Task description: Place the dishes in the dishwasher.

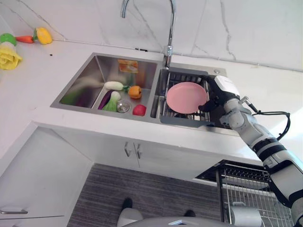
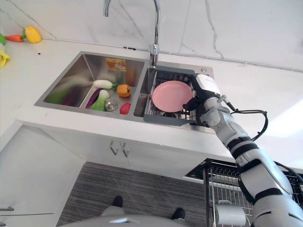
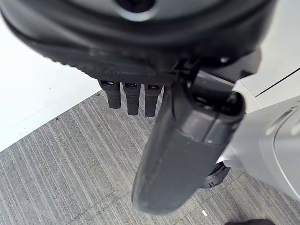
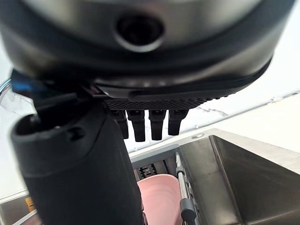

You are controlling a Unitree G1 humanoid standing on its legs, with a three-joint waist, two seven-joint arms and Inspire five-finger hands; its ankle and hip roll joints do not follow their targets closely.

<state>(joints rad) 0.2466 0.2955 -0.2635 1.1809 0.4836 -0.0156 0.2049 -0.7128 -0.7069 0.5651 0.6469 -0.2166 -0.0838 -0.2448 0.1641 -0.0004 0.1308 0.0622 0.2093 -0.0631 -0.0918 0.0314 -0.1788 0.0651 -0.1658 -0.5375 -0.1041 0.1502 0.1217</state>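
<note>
— Where's the dish right now?

— The pink plate (image 1: 186, 97) is in the right-hand basin of the steel sink (image 1: 90, 71), tilted up in the dark drying rack (image 1: 183, 120) that sits there. The right hand (image 1: 218, 97) is at the plate's three o'clock edge, touching it or very nearly.

— Has it got hold of it?

— In the wrist view its fingers (image 4: 149, 123) hang straight and relaxed, with the plate below them, so it's open, nothing pinched.

— And the other hand?

— The left hand (image 3: 140, 70) is down low over the grey striped floor (image 3: 61, 168), fingers straight, thumb out, holding nothing.

— What else is in the sink?

— In the left basin, by the drain (image 1: 123, 106), some toy vegetables: a white radish (image 1: 114, 85), an orange pepper (image 1: 135, 91), a purple eggplant (image 1: 105, 100), a leafy green (image 1: 112, 102) and a red tomato (image 1: 138, 110). The tap (image 1: 168, 28) rises at twelve o'clock between the basins.

— The dishwasher?

— Its wire rack (image 1: 251, 189) is pulled out at about five o'clock from the sink, below the white countertop (image 1: 265, 85), with a white cup (image 1: 244, 215) in it.
</note>
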